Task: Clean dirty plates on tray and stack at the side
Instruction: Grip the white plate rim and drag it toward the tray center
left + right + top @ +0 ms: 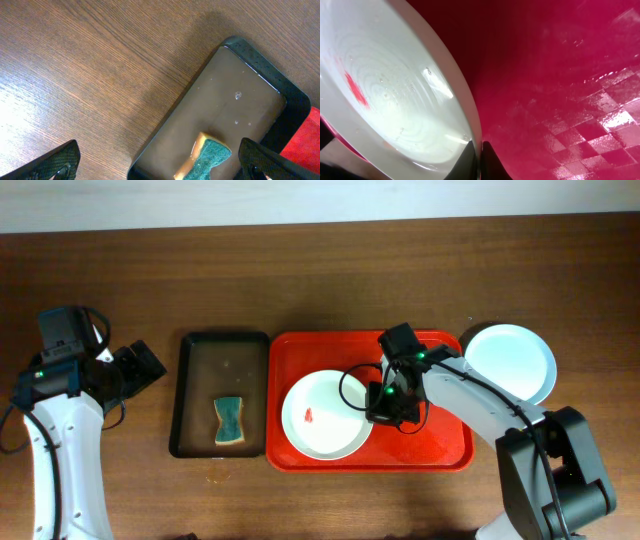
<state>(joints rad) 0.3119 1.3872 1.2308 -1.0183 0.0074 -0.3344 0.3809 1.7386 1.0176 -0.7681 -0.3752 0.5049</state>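
One white plate (325,425) sits face-up on the sideways-long tray (440,445); right pincer (481,161) grasps its half-hidden rim, left pincer (160,161) released.

Even bright light, glare on tray (612,120) (checkered)

Table (300,280) carries two trays side by side, the narrow one's long side nearly touching the wide one's short side: narrow tray (225,337) left, wide tray (440,450) right. Sponge (230,421) lies in the narrow tray, in its near half, roughly centred across the width. First plate (325,420) lies in the left half of the wide tray. Right gripper (383,408) stands over the wide tray at that plate's right rim, rim between its fingers. Second plate (505,355) sits on the table just beside the wide tray's far right corner. Left gripper (150,365) is over bare table, left of the narrow tray.
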